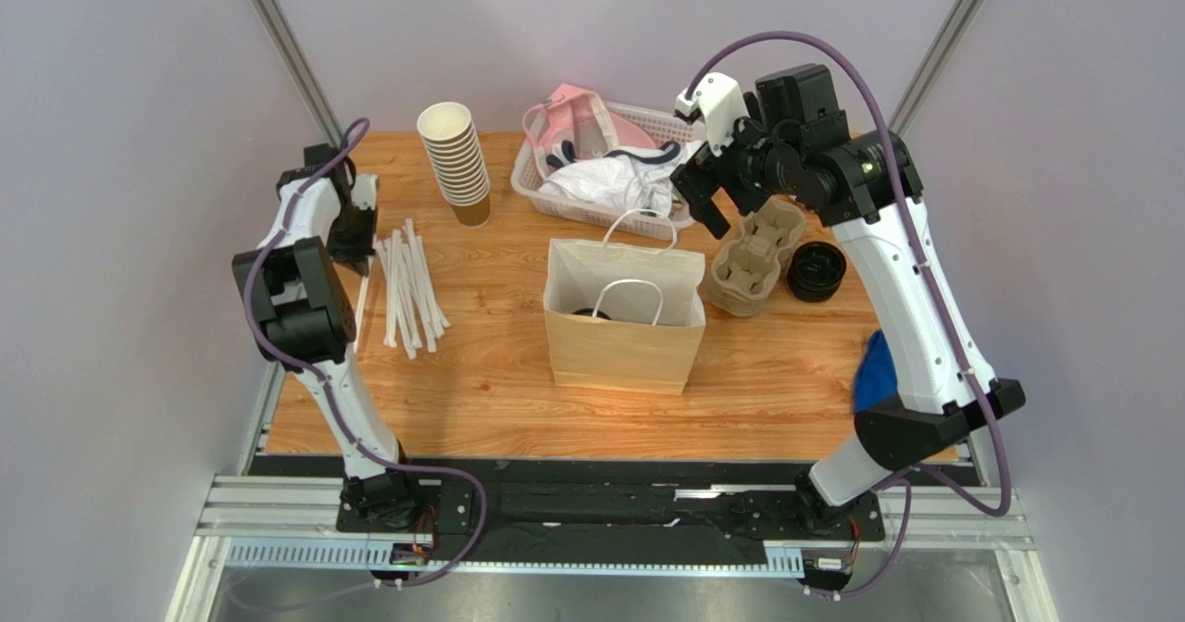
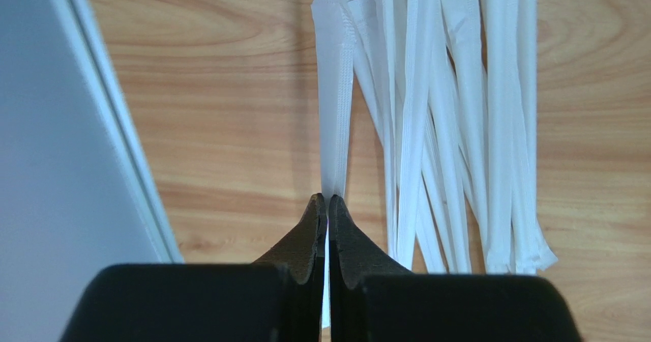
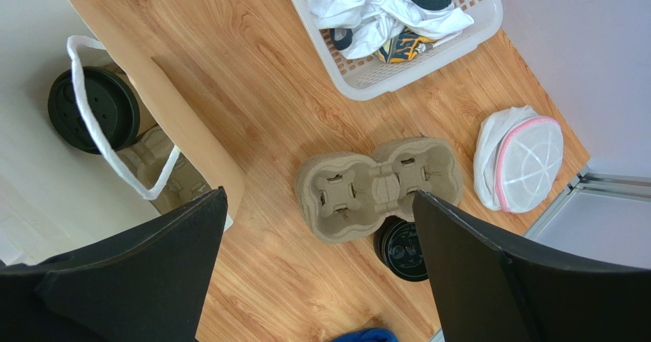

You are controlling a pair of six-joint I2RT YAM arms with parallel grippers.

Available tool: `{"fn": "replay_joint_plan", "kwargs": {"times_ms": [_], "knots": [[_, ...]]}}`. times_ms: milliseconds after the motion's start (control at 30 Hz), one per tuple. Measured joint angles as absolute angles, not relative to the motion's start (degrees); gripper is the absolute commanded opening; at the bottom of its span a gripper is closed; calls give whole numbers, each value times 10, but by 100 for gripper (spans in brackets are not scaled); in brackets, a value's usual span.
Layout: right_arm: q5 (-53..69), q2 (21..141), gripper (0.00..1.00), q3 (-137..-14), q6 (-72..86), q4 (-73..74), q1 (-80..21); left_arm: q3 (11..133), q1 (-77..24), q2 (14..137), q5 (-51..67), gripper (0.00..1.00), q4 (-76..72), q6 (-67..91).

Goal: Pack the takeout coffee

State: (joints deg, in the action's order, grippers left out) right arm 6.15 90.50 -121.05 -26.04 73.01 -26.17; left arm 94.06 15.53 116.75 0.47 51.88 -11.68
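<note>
**Left gripper (image 2: 326, 208) pinches a wrapped straw (image 2: 335, 113); takeout coffee (image 3: 93, 109) in paper bag (image 1: 622, 349)**

We have it clamped on one wrapped straw, whose length runs away from the arm bases. Well to its right, the takeout coffee stands inside the paper bag, lid up. Our right gripper (image 3: 319, 195), jaws wide and empty, hangs over the cup carrier (image 3: 380, 185), nearer the paper bag.

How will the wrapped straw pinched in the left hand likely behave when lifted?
Long, thin and gripped by the left hand near its middle, the wrapped straw is probably very light, and its ends may sag or swing. The flat paper sleeve might slip out. Its far end seems to overlap the other straws, which could get dragged.
</note>
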Motion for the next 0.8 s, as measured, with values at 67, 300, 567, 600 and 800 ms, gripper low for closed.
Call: {"fn": "replay_joint_plan", "kwargs": {"times_ms": [67, 300, 567, 600, 800], "knots": [[63, 891, 100, -1196, -258, 724, -262, 944, 156, 1140, -1, 0, 528, -116], [80, 861, 100, -1173, -239, 698, -255, 997, 159, 1045, 54, 0, 565, -103], [128, 856, 100, -1190, -172, 670, -208, 1121, 66, 916, 232, 0, 563, -79], [135, 854, 100, -1190, -164, 666, -203, 1138, 43, 904, 257, 0, 556, -79], [161, 845, 100, -1190, -131, 655, -183, 1178, -77, 848, 385, 0, 487, -80]]}}
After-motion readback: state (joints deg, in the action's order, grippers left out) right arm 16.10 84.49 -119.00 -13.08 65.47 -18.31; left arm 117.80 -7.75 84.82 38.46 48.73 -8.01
